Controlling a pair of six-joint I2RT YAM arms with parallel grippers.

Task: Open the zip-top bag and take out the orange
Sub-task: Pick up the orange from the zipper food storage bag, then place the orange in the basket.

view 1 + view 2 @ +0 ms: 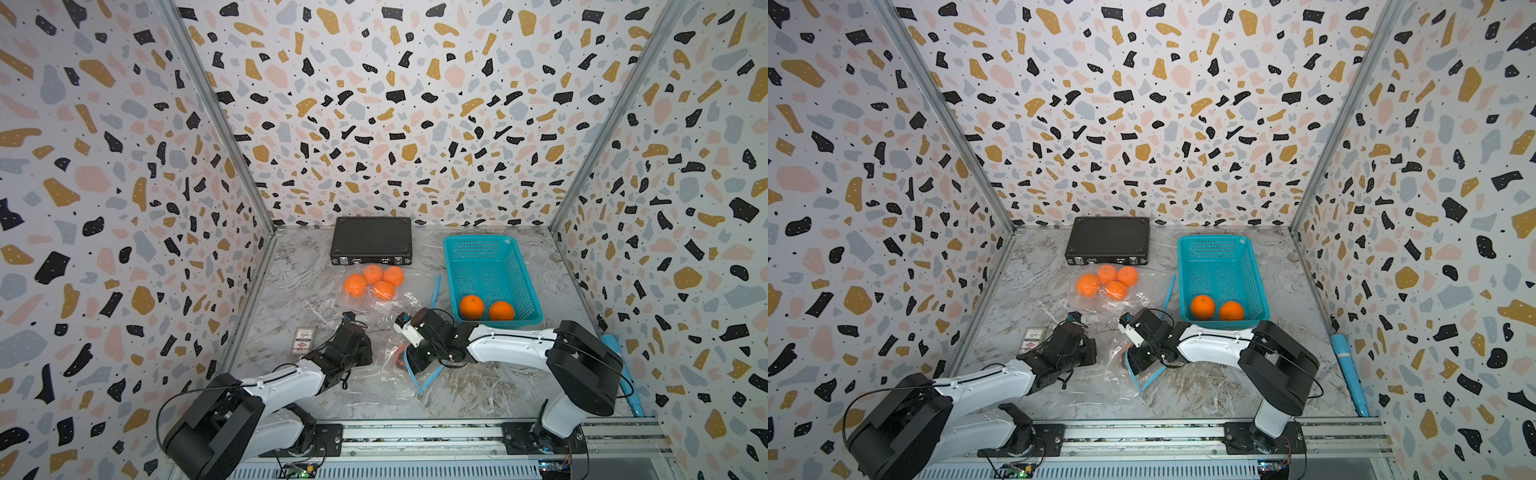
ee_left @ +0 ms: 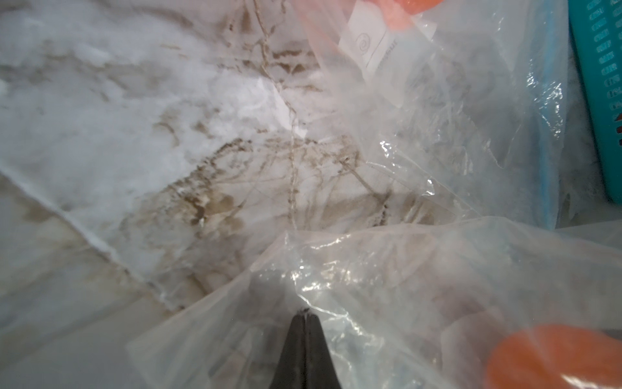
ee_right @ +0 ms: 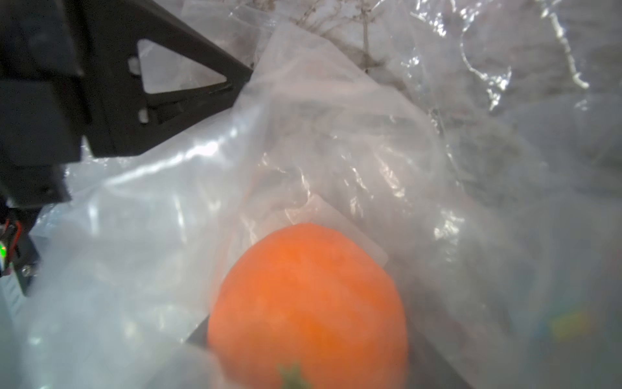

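- Closest to the right wrist lens is the orange (image 3: 308,303), which fills the space between the jaws of the right gripper (image 1: 405,360). Dark fingers flank it on both sides, and we judge them closed on the fruit.
- Film of the zip-top bag (image 1: 386,376) lies around the orange on every side. We take it to be in the bag's mouth and not yet clear of it.
- The left gripper (image 2: 304,315) is closed, its tips pinching a fold of that film. In both top views it sits close by at 9 o'clock of the right gripper.
- The blue zip strip (image 1: 420,376) curls at 5 o'clock of the right gripper.
- To do this step well, we keep the left pinch low and steady as an anchor. We draw the orange slowly toward 3 o'clock, away from the pinch, and lift only once the film slides off.
- We squeeze gently, because hard pressure could bruise the fruit or trap film against it.
- The teal basket (image 1: 449,274) at 1 o'clock looks like the likely drop point. Four oranges (image 1: 374,282) lie at 11 o'clock, seemingly under film.
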